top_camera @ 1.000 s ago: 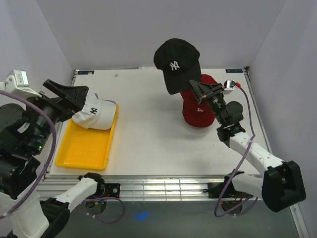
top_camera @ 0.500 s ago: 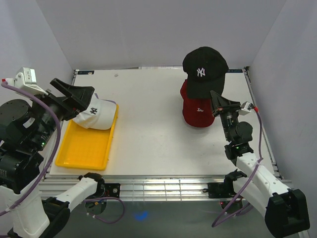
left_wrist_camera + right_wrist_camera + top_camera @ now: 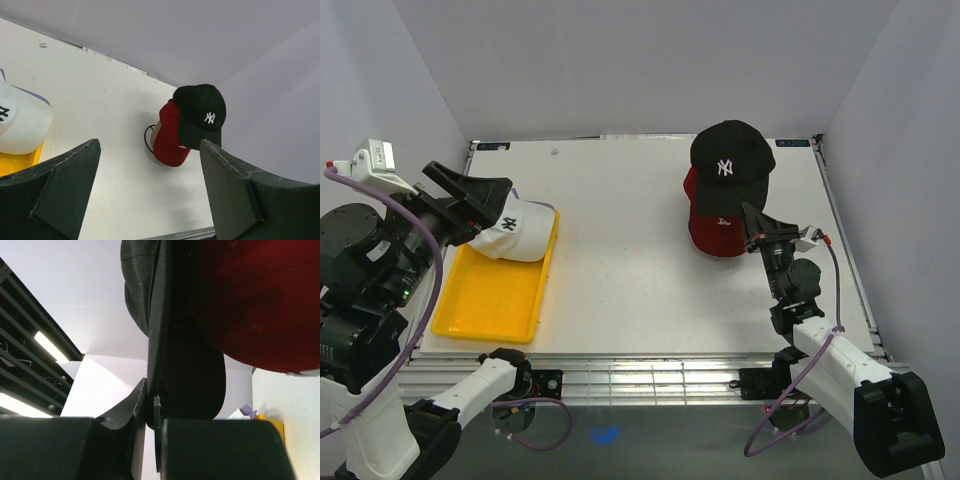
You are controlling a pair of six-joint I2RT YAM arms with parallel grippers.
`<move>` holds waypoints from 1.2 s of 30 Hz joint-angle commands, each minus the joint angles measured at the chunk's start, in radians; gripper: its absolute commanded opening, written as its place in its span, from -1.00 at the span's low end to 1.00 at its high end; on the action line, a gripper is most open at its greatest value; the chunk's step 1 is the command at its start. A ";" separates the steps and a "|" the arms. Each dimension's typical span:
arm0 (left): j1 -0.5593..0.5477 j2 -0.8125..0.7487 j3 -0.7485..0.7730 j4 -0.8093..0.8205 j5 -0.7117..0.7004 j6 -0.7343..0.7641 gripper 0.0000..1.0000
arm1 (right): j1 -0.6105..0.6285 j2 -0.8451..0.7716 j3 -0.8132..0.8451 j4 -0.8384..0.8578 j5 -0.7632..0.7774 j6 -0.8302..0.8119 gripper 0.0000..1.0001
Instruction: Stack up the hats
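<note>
The black cap with a white NY (image 3: 730,163) is held just above the red cap (image 3: 713,230) at the back right. My right gripper (image 3: 752,226) is shut on the black cap's brim. In the right wrist view the gripper (image 3: 151,401) clamps the brim (image 3: 185,375), with the red cap (image 3: 260,305) right beside it. The white cap with a black NY (image 3: 512,232) lies at the far end of the yellow tray (image 3: 490,300), with a lavender edge (image 3: 541,206) showing beneath it. My left gripper (image 3: 472,203) is open and empty, raised above the white cap. The left wrist view shows that gripper (image 3: 150,145), the black cap (image 3: 200,112) and the red cap (image 3: 170,142).
A black wire loop (image 3: 146,141) shows at the red cap's left edge. Walls close in the table on the left, back and right. The table's metal front rail (image 3: 650,380) runs between the arm bases.
My right gripper has carried the black cap from high above and left of the red cap to the right and down toward it. The left arm shifted slightly.
</note>
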 commanded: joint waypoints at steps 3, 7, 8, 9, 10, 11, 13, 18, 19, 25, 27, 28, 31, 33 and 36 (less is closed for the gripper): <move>-0.001 -0.001 -0.009 0.017 0.011 -0.001 0.80 | -0.012 -0.009 -0.053 0.110 0.002 0.057 -0.85; -0.001 -0.001 -0.014 0.017 0.010 -0.003 0.81 | -0.021 0.025 -0.088 0.159 -0.021 0.097 -0.84; -0.001 -0.001 -0.014 0.019 0.008 -0.001 0.81 | -0.022 0.028 -0.096 0.164 -0.021 0.114 -0.84; -0.001 -0.001 -0.014 0.017 0.008 -0.001 0.81 | -0.027 0.030 -0.102 0.166 -0.028 0.119 -0.84; -0.003 -0.001 -0.015 0.017 0.007 -0.001 0.81 | -0.030 0.030 -0.111 0.164 -0.034 0.122 -0.85; -0.001 -0.002 -0.017 0.017 0.007 -0.001 0.80 | -0.038 0.025 -0.114 0.161 -0.037 0.125 -0.85; -0.001 -0.002 -0.020 0.017 0.005 -0.001 0.80 | -0.047 0.025 -0.116 0.130 -0.063 0.137 -0.84; -0.003 -0.002 -0.029 0.017 0.002 -0.001 0.80 | -0.074 0.044 -0.136 0.115 -0.115 0.171 -0.84; -0.001 -0.003 -0.029 0.017 0.004 -0.001 0.80 | -0.085 0.047 -0.142 0.112 -0.123 0.181 -0.85; -0.001 -0.003 -0.040 0.017 0.001 -0.001 0.80 | -0.130 0.063 -0.174 0.087 -0.210 0.214 -0.85; -0.001 -0.004 -0.040 0.019 -0.001 -0.001 0.80 | -0.145 0.065 -0.179 0.058 -0.242 0.209 -0.85; -0.001 -0.003 -0.040 0.019 -0.002 -0.001 0.80 | -0.157 0.063 -0.179 0.049 -0.250 0.205 -0.85; -0.003 -0.003 -0.042 0.019 -0.004 -0.001 0.80 | -0.179 0.063 -0.194 0.026 -0.270 0.192 -0.84; -0.003 -0.001 -0.043 0.017 -0.004 -0.001 0.80 | -0.191 0.062 -0.193 -0.012 -0.294 0.174 -0.85; -0.001 -0.003 -0.048 0.019 -0.006 -0.001 0.80 | -0.206 0.057 -0.200 -0.041 -0.305 0.160 -0.85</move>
